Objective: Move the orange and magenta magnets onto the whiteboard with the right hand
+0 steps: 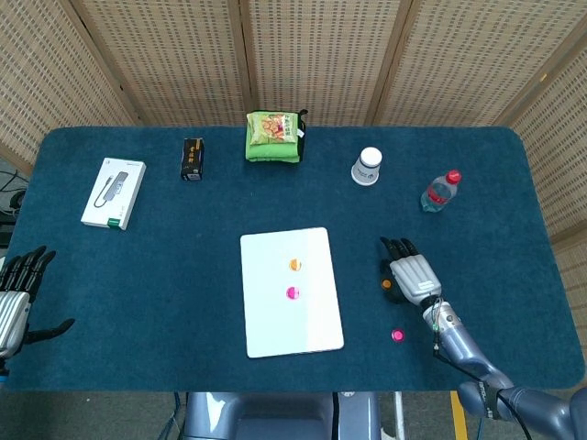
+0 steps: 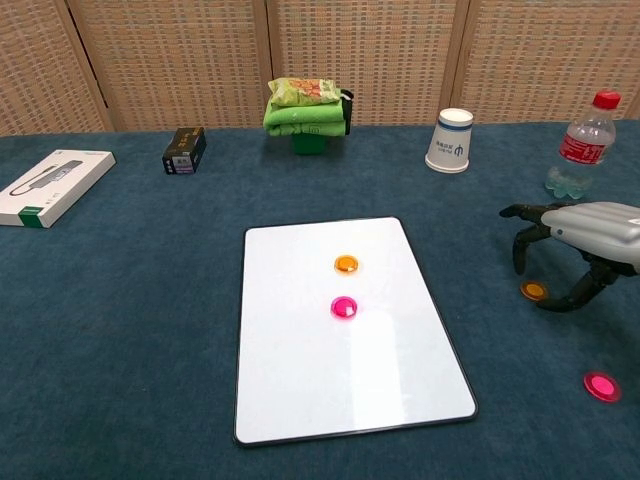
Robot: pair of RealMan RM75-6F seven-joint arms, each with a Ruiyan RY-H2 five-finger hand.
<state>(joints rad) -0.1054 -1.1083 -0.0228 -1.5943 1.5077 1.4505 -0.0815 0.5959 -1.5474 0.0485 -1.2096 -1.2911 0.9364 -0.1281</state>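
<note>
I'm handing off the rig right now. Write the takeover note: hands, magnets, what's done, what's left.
Right hand: open, arched over the orange magnet on the cloth, not gripping it.
Left hand: open, idle at the table's left edge.
On the whiteboard: one orange magnet and one magenta magnet.
Left to do: the orange magnet under the right hand, and the magenta magnet on the cloth nearer the front edge.

Both the right hand [image 1: 410, 271] and the left hand [image 1: 18, 298] pair slim black fingers with a ribbed silver-grey back shell (glossy in the chest view), the right joined to a grey-blue forearm [image 1: 468, 353].
</note>
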